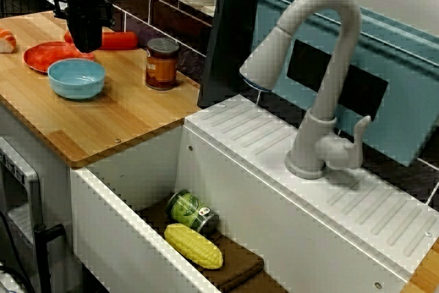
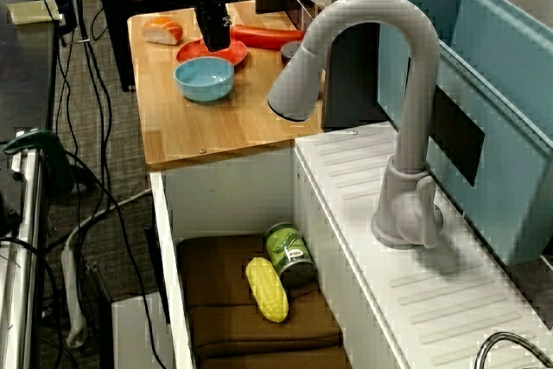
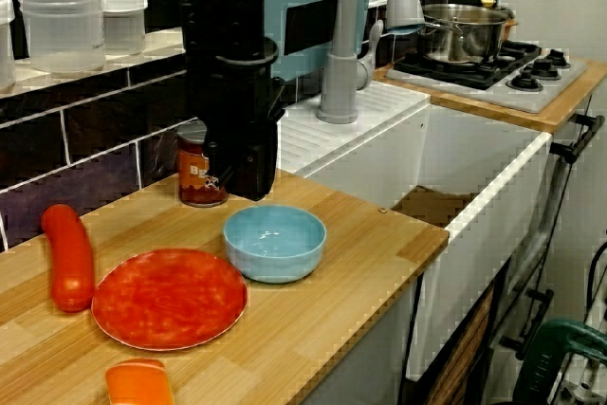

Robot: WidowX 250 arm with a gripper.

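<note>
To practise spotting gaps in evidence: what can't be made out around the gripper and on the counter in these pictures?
Gripper: dark block in every view; open or shut unclear.
Jar: view from above, mostly behind the tap.
Bread: view from the side, cut by the left edge.
Orange thing: counter-level view, cut by the bottom edge.

Wooden counter (image 3: pixel 360 263): blue bowl (image 3: pixel 275 242), red plate (image 3: pixel 171 298), jar (image 3: pixel 199 173) (sausage (image 3: pixel 70 255) behind).

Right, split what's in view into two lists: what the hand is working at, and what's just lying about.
In hand:
- hand, over the counter
- blue bowl and red plate, nearest to it

Lying about:
- jar
- red sausage
- corn and green can, down in the sink
- tap
</note>
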